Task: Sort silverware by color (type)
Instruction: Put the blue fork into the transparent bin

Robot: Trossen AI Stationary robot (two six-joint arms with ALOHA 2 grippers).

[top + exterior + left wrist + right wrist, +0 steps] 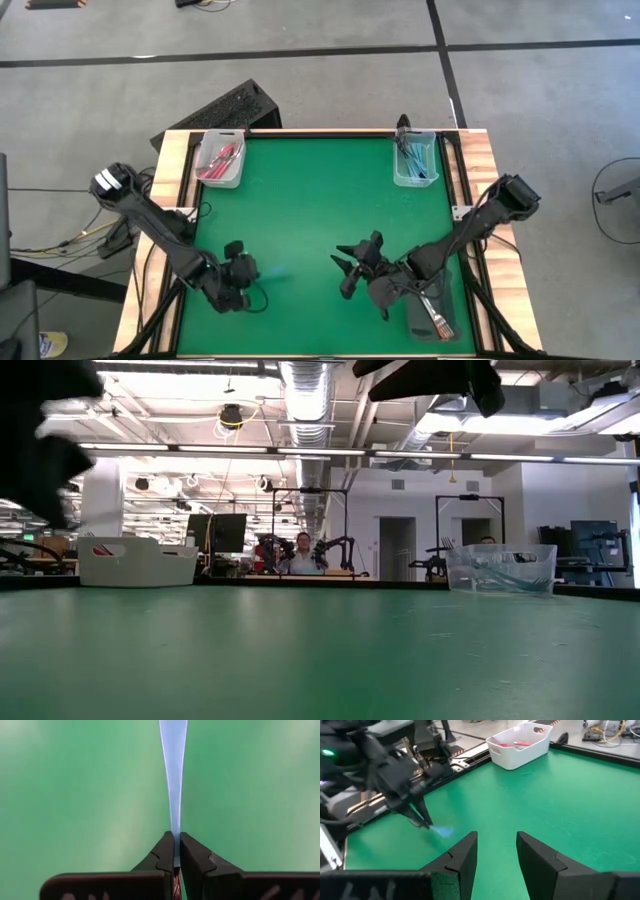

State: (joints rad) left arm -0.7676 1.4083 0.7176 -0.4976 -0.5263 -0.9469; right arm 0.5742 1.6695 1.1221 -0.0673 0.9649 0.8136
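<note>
Left gripper (174,851) is clamped on one blue-handled fork (173,770) at the near-left of the green table (300,220), its long axis running straight out from the fingertips. The blue forks' clear bin (415,160) lies far right, the pink-red forks' white bin (220,160) far left. Right gripper (497,851) hangs open and empty at near centre; a dark bin (432,318) near right holds a few forks, count unclear.

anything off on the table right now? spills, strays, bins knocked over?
Nothing stands out. Both bins sit upright at the far corners: pink-handled forks in one, blue forks in the other. Left gripper is shut on a blue fork handle.
</note>
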